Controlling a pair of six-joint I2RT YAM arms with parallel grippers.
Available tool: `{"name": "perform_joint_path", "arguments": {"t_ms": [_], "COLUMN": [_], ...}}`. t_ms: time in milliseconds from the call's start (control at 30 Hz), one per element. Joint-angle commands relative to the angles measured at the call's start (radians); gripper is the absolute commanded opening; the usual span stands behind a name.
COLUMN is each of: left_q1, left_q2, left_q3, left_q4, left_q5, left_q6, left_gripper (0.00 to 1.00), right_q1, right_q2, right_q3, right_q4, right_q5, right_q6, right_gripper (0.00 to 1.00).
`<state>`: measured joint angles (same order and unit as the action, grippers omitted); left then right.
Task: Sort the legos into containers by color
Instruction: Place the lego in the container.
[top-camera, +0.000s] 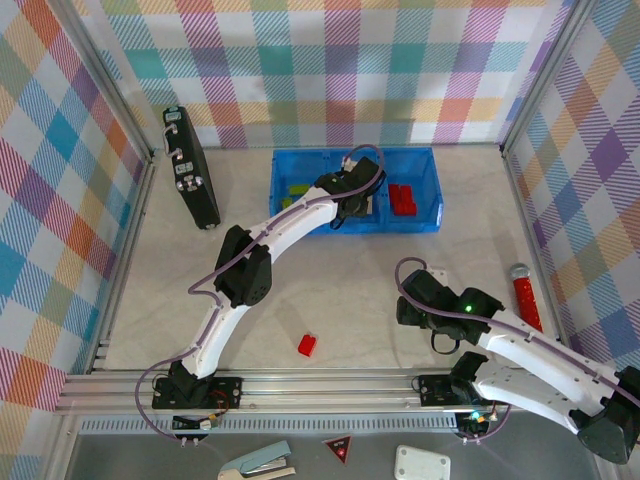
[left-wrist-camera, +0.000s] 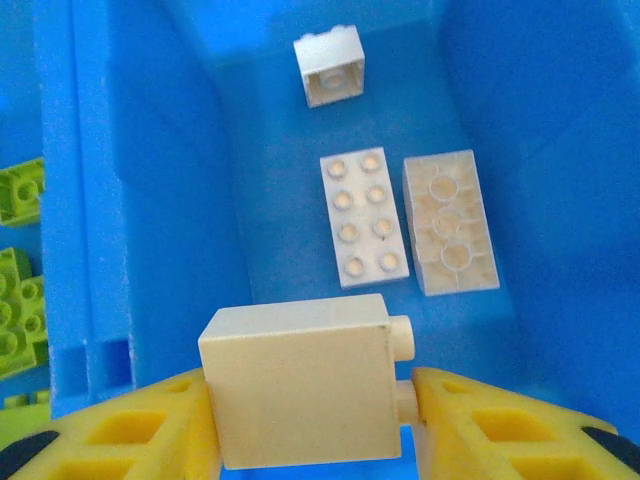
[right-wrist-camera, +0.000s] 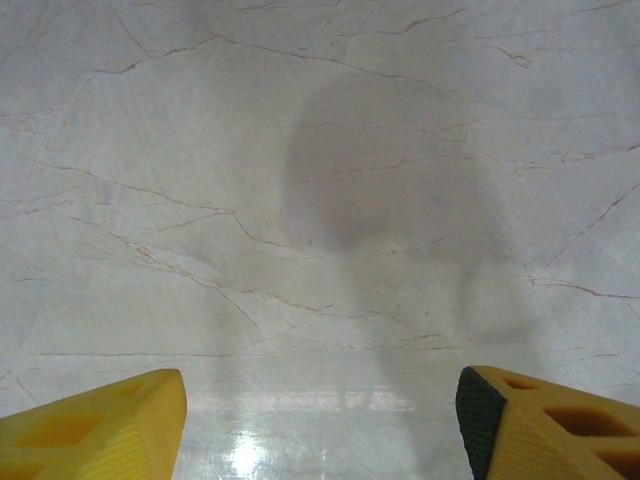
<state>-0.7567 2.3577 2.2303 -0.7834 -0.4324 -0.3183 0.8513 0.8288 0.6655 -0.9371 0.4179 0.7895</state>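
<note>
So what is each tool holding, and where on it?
Left tool clamps a cream lego between studded face and opposite face; right tool is open, holding nothing.

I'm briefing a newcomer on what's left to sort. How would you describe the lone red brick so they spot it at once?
Find the long blue tray at the far side of the table, then come straight toward the near edge. The small red brick lies there, the only brick on bare tabletop instead of in the tray.
</note>
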Motion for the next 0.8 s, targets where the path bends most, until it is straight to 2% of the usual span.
{"name": "perform_joint_path", "arguments": {"t_ms": [0,300,767], "left_q1": [0.004,0.004,-0.001], "left_q2": [0.03,0.022,-0.076], "left_q3": [0.028,0.025,-0.064], "left_q4": [0.039,0.035,0.064], "left_q5": [-0.049,-0.044,0.036], "left_q6": [0.032,0.029,0.018], "left_gripper": [0.49,0.56,0.56], "right_q1": [0.0,0.0,0.0], "right_q2": [-0.02,-0.041,-0.041], "right_q3": [-0.002,-0.009,-0.013], "right_q4": [-0.02,-0.016,-0.003], "right_q5": [-0.006,-0.004,-0.01], "right_q6": [0.008,0.007,0.001], "right_gripper": [0.73,0.72,0.72]}}
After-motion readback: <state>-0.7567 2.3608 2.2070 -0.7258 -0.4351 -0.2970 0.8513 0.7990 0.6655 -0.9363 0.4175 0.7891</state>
